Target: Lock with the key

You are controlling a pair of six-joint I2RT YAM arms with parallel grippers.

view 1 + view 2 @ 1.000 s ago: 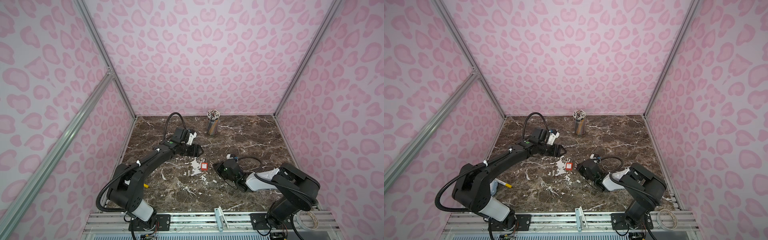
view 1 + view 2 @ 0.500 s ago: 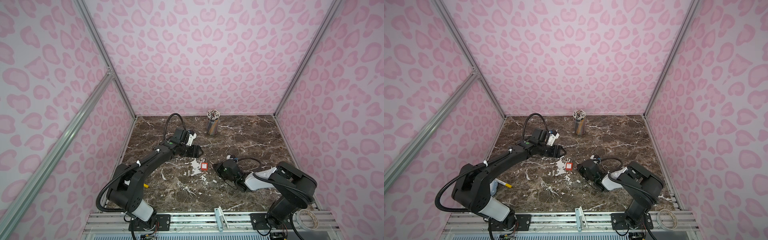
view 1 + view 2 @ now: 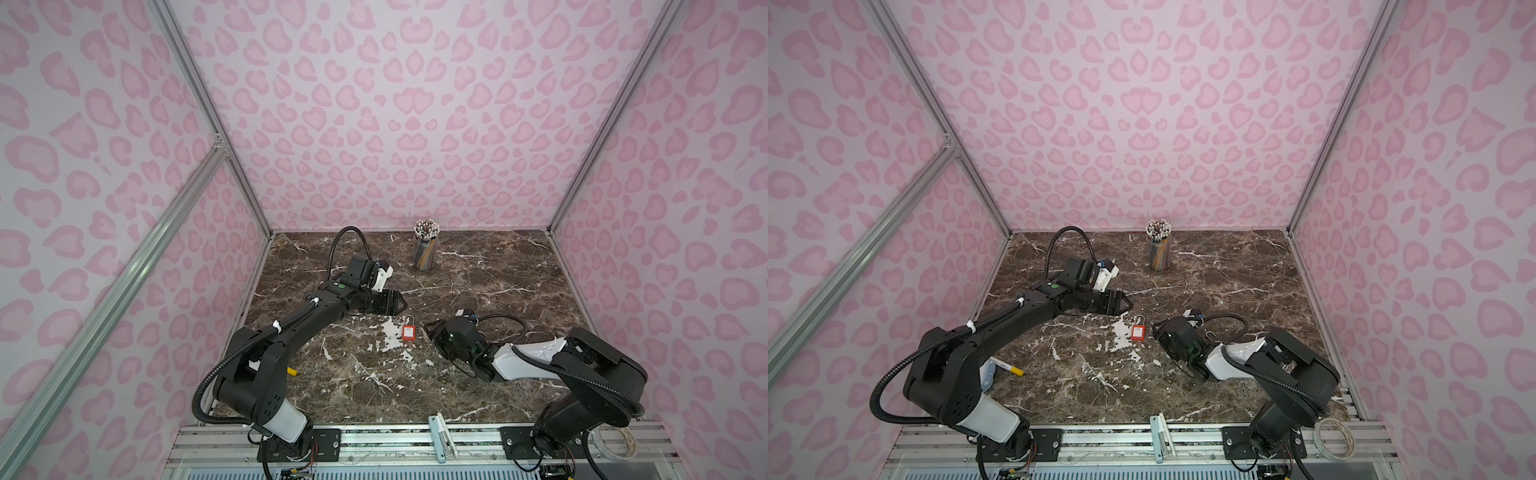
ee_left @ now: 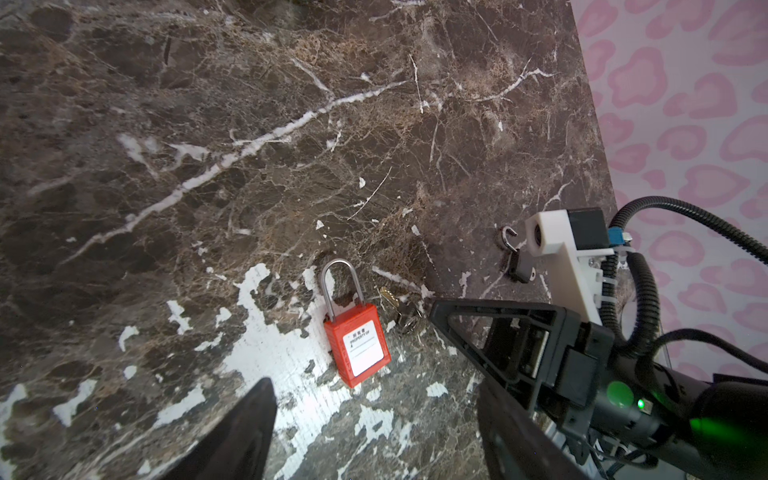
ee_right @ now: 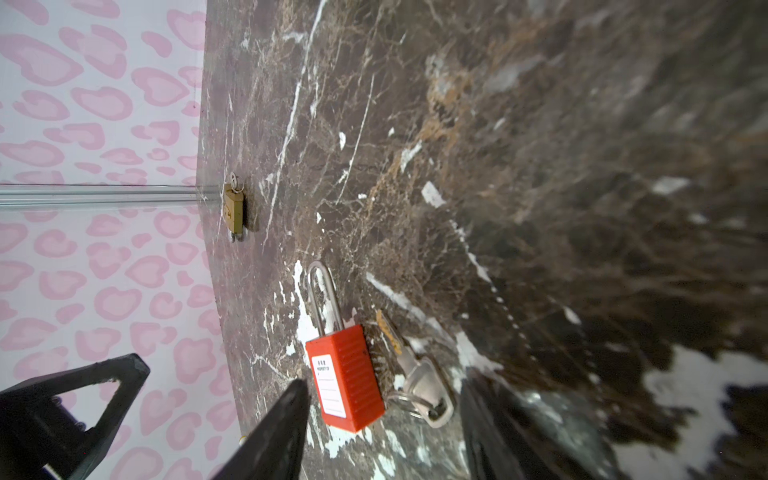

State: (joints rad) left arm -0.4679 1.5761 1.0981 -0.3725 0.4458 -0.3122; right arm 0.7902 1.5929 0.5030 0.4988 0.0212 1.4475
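A red padlock (image 3: pixel 409 332) (image 3: pixel 1138 332) lies flat on the marble table (image 3: pixel 478 386), its steel shackle pointing toward the back. A silver key (image 5: pixel 415 374) (image 4: pixel 401 309) on a ring lies on the table right beside the padlock's body (image 5: pixel 345 374) (image 4: pixel 359 347), outside the lock. My right gripper (image 5: pixel 384 388) (image 3: pixel 430 328) is low and open, its fingers straddling the padlock's bottom and the key's head, gripping neither. My left gripper (image 4: pixel 374 386) (image 3: pixel 401 306) hovers open just behind and left of the padlock, with nothing in it.
A cup of pencils (image 3: pixel 426 249) stands at the back. A small brass padlock (image 5: pixel 234 208) lies near the left wall and a small dark padlock (image 4: pixel 515 259) behind my right wrist. A yellow-capped marker (image 3: pixel 1005 366) lies at the front left. A tape roll (image 3: pixel 1333 438) sits on the front rail.
My right gripper's jaws have gone from shut to open beside the padlock. The left arm has hardly moved.
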